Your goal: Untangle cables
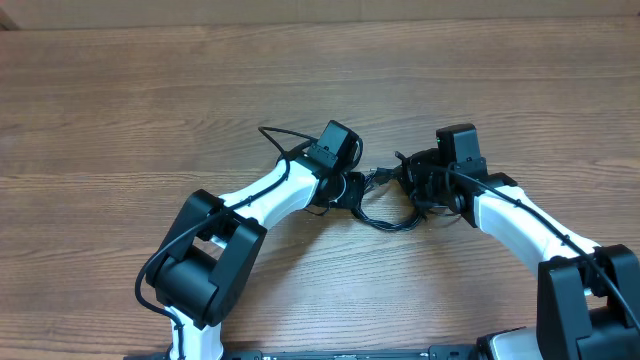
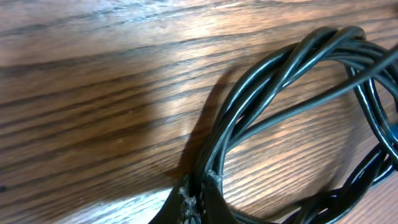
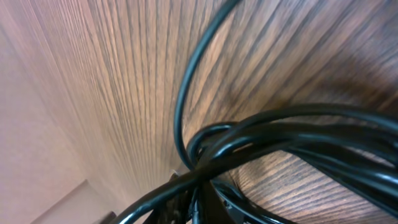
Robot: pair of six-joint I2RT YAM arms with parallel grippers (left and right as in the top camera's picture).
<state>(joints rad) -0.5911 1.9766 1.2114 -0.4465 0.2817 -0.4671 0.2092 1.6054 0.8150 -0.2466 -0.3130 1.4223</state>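
The cables [image 1: 386,217] are a bundle of thin black cords lying in loose loops on the wooden table, between my two grippers at mid-table. My left gripper [image 1: 358,186] sits at the bundle's left end. In the left wrist view its jaws [image 2: 199,198] are pinched together on a few strands of the cables [image 2: 273,81], which curve away up and to the right. My right gripper [image 1: 412,182] is at the bundle's right end. In the right wrist view it [image 3: 198,199] is shut with strands of the cables [image 3: 280,134] running between and across its fingers.
The wooden table [image 1: 150,100] stretches out bare to the left and far side. A thin black arm wire [image 1: 280,140] loops out behind the left wrist. Both white arms reach in from the near edge, and the right arm's base [image 1: 590,300] fills the near right corner.
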